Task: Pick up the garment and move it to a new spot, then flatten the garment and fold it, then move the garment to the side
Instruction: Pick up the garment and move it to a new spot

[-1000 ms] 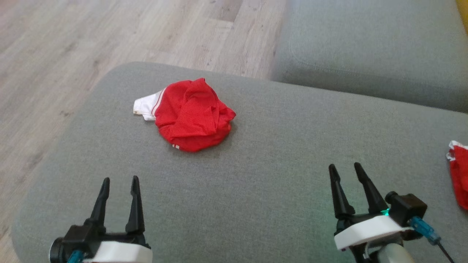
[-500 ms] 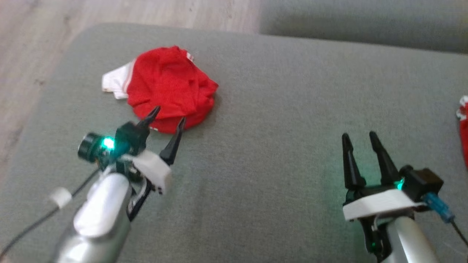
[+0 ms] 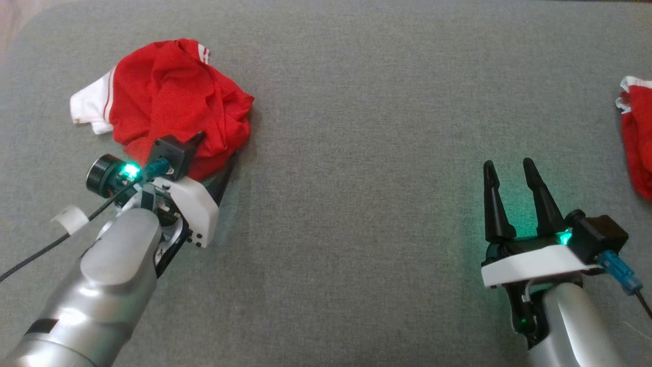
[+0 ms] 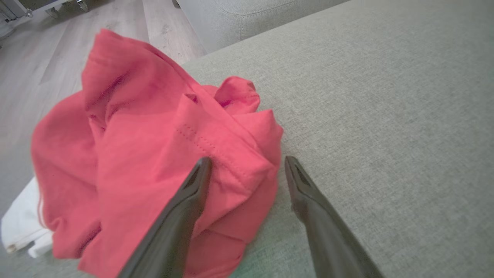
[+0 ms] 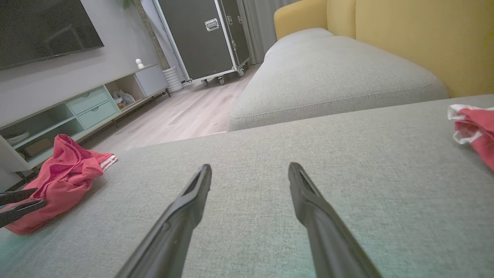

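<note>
Our left tool (image 4: 247,160) stands wide open with nothing gripped, its fingers (image 4: 185,208) astride the near fold of the crumpled red garment (image 3: 168,97) on the sofa cushion (image 3: 367,153), placed to pinch it. Our right tool (image 3: 509,163) hovers open and empty, well apart.

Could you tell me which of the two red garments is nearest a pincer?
The left garment, crumpled in a heap: the left pincer stands open over its edge. The right garment lies apart from the right pincer.

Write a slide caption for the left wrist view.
Open left tool poised around an edge of the crumpled red garment.
</note>
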### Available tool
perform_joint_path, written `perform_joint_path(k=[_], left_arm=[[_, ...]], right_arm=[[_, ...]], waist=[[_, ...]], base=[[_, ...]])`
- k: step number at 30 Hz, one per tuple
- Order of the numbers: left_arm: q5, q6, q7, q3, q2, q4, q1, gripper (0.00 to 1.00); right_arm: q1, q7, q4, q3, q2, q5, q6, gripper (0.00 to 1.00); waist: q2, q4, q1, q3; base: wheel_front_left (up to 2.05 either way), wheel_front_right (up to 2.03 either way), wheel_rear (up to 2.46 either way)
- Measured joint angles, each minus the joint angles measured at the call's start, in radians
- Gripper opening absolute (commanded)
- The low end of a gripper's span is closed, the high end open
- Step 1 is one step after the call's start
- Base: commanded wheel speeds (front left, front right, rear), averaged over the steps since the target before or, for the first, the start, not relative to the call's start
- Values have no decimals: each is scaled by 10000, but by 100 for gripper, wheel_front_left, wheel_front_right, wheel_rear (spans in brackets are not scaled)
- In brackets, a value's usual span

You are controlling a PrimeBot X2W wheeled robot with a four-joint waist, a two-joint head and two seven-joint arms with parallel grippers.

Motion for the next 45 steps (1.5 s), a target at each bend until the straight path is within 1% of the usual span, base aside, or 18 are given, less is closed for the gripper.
perform_joint_path(k=[4, 5, 6, 7, 11, 12, 15, 17, 19, 22, 26, 28, 30, 32, 35, 39, 43, 45], left_arm=[[-316, 0, -412, -132, -6, 508, -228, 100], [-389, 0, -497, -125, -6, 675, -305, 87], [-430, 0, -596, -109, -6, 805, -363, 7], [-487, 0, -731, -92, -15, 901, -406, 0], [-589, 0, -1302, -75, -73, 1137, -515, 0], [-589, 0, -1302, -75, -73, 1137, -515, 0], [-938, 0, -1785, 2, -88, 1133, -502, 0], [-1152, 12, -2176, 297, -81, 1034, -488, 0], [-1290, 155, -2466, 646, -36, 748, -470, 0], [-1400, 462, -2638, 1304, 142, -265, -333, 0], [-1087, 951, -2667, 2610, 479, -2696, 171, 0], [-616, 1074, -2681, 2894, 610, -3634, 452, 0], [-293, 1072, -2700, 2980, 631, -4249, 742, 0], [-6, 1045, -2708, 2874, 644, -4575, 954, 0], [451, 876, -2708, 2531, 658, -4939, 973, 0], [1081, 596, -2708, 1837, 617, -5396, 697, 0], [1488, 316, -2709, 1058, 389, -5616, 132, 0], [1565, 249, -2709, 677, 151, -5630, -95, 0]], right_arm=[[0, 0, 4, 0, 0, 2, 0, 100], [0, 0, 8, 0, 0, 2, 0, 100], [0, 0, 13, 2, 0, 2, 0, 100], [0, 0, 23, 0, 0, 2, 0, 100], [8, 0, 128, 13, 0, 2, 0, 100], [8, 0, 128, 13, 0, 2, 0, 100], [23, 0, 238, 52, 0, 2, 0, 100], [35, 0, 290, 86, 0, 21, 0, 100], [50, 0, 326, 148, 0, 71, 0, 100], [83, 0, 360, 295, 0, 178, 0, 100], [122, 0, 359, 395, 2, 307, 0, 100], [167, 0, 359, 422, 0, 370, 0, 100], [227, 0, 357, 466, 0, 401, 0, 100], [267, 0, 359, 516, 0, 495, 0, 100], [259, 0, 337, 560, 0, 619, 0, 100], [227, 0, 242, 614, 0, 780, 0, 100], [63, 0, 107, 625, 0, 911, 0, 100], [-61, 0, 25, 606, -2, 993, 0, 100]], waist=[[0, -81, -1, 69], [0, -84, -1, 60], [0, -85, -1, 41], [0, -81, -1, 17], [0, -49, -1, -175], [0, -49, -1, -175], [0, -35, -2, -415], [0, -31, -2, -610], [0, -35, -2, -826], [0, -79, -3, -1155], [1, -303, -4, -1455], [0, -484, -3, -1533], [1, -693, -4, -1587], [0, -931, -3, -1617], [1, -1335, -3, -1629], [1, -1917, -2, -1545], [0, -2520, -2, -1355], [1, -2802, -1, -1233]], base=[[0, 0, 0], [0, 0, 0], [0, 0, 0], [0, 0, 0], [0, 0, 0], [0, 0, 0], [0, 0, 0], [0, 0, 0], [0, 0, 0], [0, 0, 0], [0, 0, 0], [0, 0, 0], [0, 0, 0], [0, 0, 0], [0, 0, 0], [0, 0, 0], [0, 0, 0], [0, 0, 0]])
